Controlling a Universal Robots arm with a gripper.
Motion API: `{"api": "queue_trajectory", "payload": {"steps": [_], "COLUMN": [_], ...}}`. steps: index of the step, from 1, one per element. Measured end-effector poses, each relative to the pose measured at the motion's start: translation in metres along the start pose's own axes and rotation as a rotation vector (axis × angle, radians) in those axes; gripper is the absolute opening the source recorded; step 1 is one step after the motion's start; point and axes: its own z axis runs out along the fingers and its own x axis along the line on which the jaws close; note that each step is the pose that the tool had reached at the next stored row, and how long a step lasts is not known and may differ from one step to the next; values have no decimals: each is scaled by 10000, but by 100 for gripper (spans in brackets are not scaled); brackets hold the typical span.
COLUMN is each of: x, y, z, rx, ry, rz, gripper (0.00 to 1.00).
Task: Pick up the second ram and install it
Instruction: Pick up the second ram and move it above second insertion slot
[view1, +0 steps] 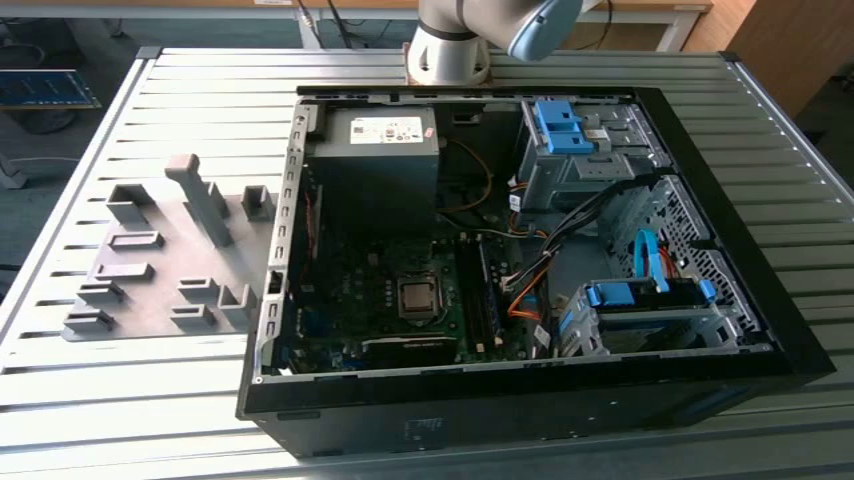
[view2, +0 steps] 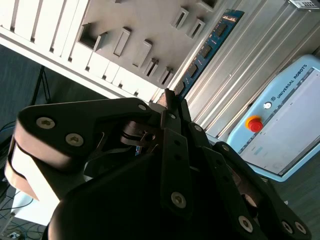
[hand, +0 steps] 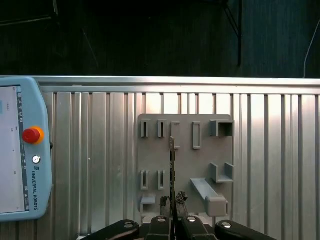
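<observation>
The gripper (hand: 173, 202) clamps the second ram (view2: 207, 50): thin blue strip, dark chips

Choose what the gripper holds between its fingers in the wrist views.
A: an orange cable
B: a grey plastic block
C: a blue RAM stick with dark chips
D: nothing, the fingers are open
C: in the second wrist view the gripper is shut on the second ram, a thin blue strip with dark chips that runs out from between its fingertips.
</observation>
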Motion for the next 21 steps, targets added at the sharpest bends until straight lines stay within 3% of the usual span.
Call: {"api": "queue_trajectory", "payload": {"steps": [21], "x": [-2], "y": [-170], "z": [-2], "rx": [-1], "ry": [0], "rz": [0], "gripper": [14]}}
